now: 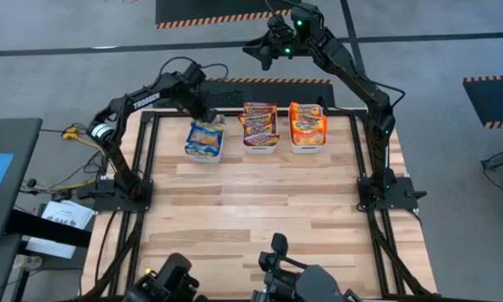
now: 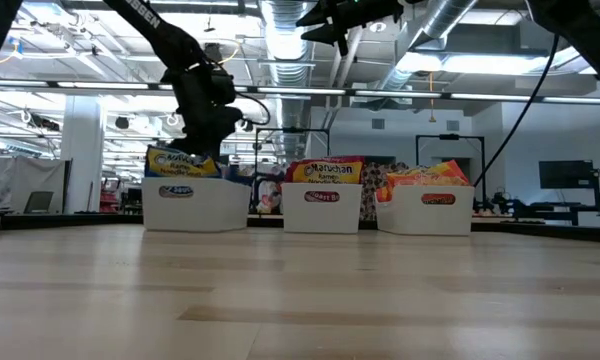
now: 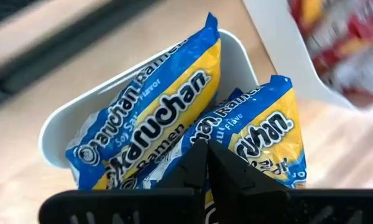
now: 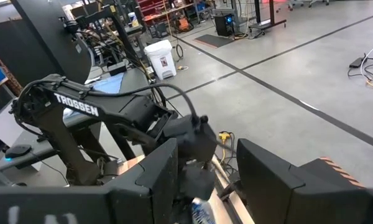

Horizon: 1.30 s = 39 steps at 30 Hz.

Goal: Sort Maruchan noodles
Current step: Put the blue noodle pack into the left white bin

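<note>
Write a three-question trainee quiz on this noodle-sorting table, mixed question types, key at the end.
1. True or false: the left claw is over the bin of blue Maruchan packets.
2. Which bin holds the orange packets? A) beside the blue bin B) middle C) far end from the blue bin
3. Fill in: the right claw is raised off the table with its jaws ____.

Key: 1 true; 2 C; 3 open.

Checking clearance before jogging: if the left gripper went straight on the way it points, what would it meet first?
Probably the blue noodle packets in the left white bin; the left gripper, fingers together, points right at them.
</note>
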Each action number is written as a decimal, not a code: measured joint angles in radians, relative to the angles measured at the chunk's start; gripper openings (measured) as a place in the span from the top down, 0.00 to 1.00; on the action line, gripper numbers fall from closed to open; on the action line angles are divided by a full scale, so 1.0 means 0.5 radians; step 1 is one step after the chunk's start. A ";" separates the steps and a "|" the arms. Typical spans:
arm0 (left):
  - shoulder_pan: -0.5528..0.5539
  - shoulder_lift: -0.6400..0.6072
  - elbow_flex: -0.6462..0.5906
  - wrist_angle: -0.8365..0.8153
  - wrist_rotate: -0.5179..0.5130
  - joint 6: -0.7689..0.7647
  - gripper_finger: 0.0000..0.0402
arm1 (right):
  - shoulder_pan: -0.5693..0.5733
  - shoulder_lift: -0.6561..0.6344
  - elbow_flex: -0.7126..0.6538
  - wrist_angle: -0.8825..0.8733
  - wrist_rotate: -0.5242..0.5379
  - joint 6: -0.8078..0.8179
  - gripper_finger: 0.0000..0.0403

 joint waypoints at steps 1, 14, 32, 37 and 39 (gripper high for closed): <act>-0.015 0.000 0.000 -0.023 0.016 0.020 1.00 | 0.000 0.000 0.000 0.000 0.000 -0.002 0.53; -0.093 -0.143 0.000 -0.259 0.052 0.130 1.00 | -0.002 0.000 0.000 -0.004 0.115 -0.102 0.53; -0.261 -0.357 -0.001 -0.519 0.294 0.270 1.00 | 0.006 0.000 0.000 -0.095 0.122 -0.102 0.53; -0.281 -0.357 -0.002 -0.284 -0.171 0.274 1.00 | 0.039 0.000 0.000 -0.185 0.122 -0.102 0.53; -0.260 -0.357 -0.002 -0.101 -0.365 0.220 1.00 | 0.055 0.000 0.000 -0.185 0.121 -0.102 0.53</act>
